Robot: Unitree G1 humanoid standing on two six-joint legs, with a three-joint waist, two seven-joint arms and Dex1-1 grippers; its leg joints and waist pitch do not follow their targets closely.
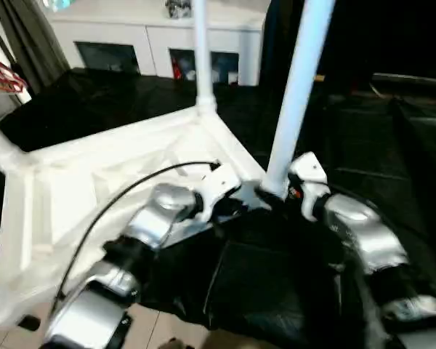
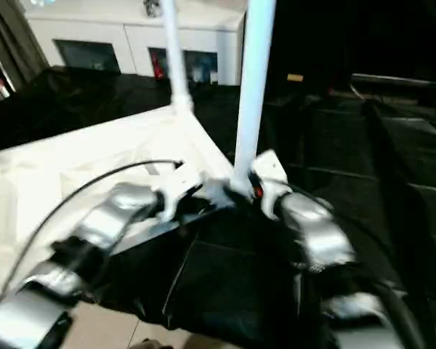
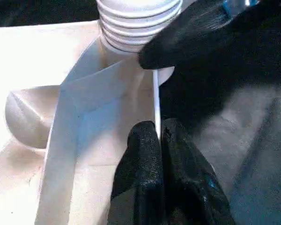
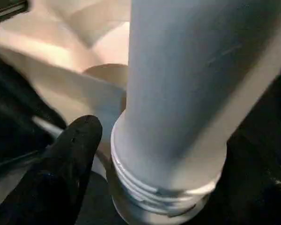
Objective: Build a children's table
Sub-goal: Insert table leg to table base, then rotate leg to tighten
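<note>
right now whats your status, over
Left end effector shut on white plastic tabletop rim. Right end effector around near white tubular leg, seated upright in corner socket. Nothing in the way.

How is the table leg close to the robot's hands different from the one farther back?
The near leg looks thicker and leans a little; the far leg looks thinner and stands straight. The near leg has the right gripper beside its base, while nothing touches the far leg. The near leg rises from the tabletop's nearest corner, the far leg from a corner farther back. Both are white tubes pointing up from the upside-down tabletop.
</note>
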